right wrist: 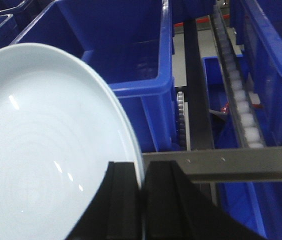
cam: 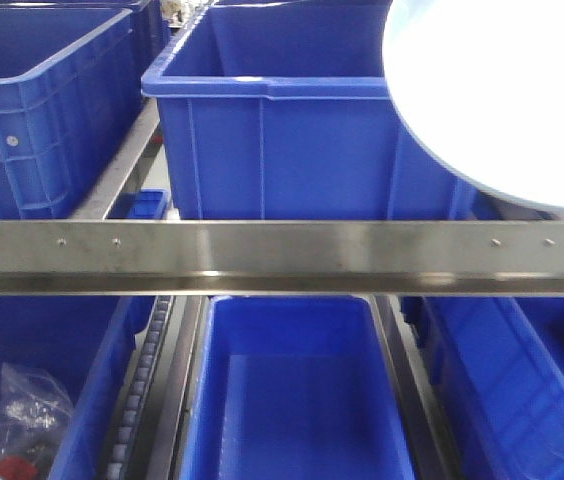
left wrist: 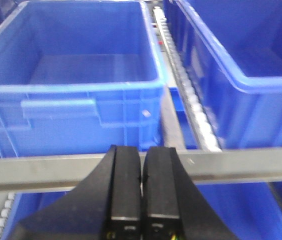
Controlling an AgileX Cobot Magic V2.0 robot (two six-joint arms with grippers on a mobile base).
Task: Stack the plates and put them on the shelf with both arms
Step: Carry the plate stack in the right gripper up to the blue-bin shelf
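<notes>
One pale blue-white plate [right wrist: 46,150] fills the left of the right wrist view, with faint concentric rings inside. My right gripper [right wrist: 142,175] is shut on its rim, one finger on each face. The same plate [cam: 502,90] shows at the top right of the front view, held in the air in front of a blue bin. My left gripper [left wrist: 142,165] is shut and empty, in front of the shelf's metal rail [left wrist: 241,165]. The second plate is out of view.
A steel rail [cam: 282,255] crosses the front view. Blue bins stand behind it [cam: 282,150] and below it [cam: 292,400]. A roller track [left wrist: 191,95] runs between the bins. A plastic bag of parts [cam: 22,420] lies in the lower left bin.
</notes>
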